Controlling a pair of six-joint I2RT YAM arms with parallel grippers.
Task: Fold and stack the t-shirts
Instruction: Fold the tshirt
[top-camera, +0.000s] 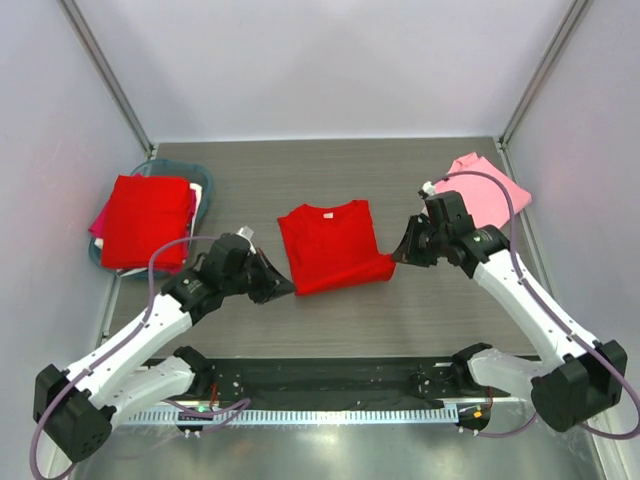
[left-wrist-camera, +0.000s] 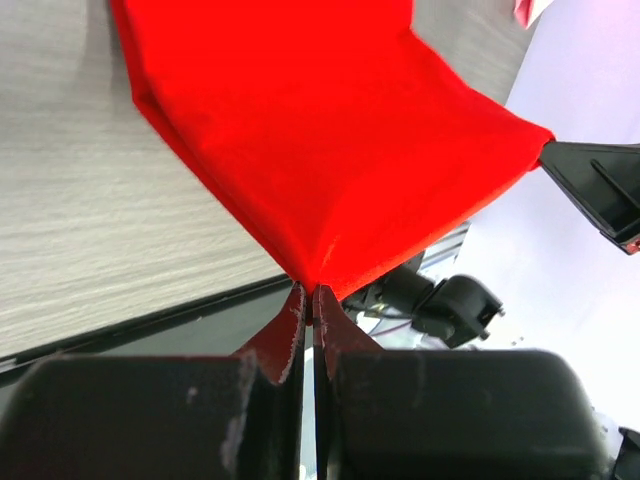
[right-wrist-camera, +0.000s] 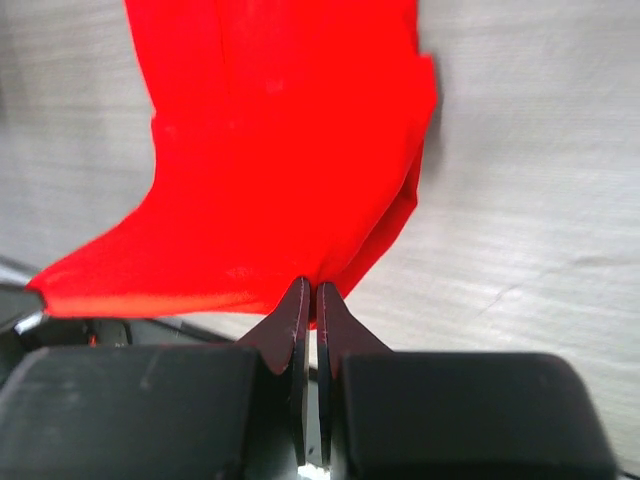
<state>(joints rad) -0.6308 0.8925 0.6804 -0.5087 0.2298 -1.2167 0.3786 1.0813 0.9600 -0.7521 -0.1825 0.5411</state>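
Note:
A bright red t-shirt (top-camera: 330, 245) lies mid-table, collar toward the far side, sides folded in. My left gripper (top-camera: 288, 290) is shut on its near left corner, and the cloth (left-wrist-camera: 320, 140) fans out from the tips (left-wrist-camera: 310, 295). My right gripper (top-camera: 397, 258) is shut on its near right corner, with the cloth (right-wrist-camera: 280, 160) spreading from the tips (right-wrist-camera: 311, 290). The near hem is lifted slightly between both grippers. A light pink t-shirt (top-camera: 485, 185) lies at the far right. A folded red t-shirt (top-camera: 147, 220) lies on top of the pile at the left.
A teal basin (top-camera: 190, 172) at the far left holds the pile, with magenta and white cloth edges showing under the red one. A black strip (top-camera: 330, 380) runs along the near table edge between the arm bases. Walls close in left, right and back.

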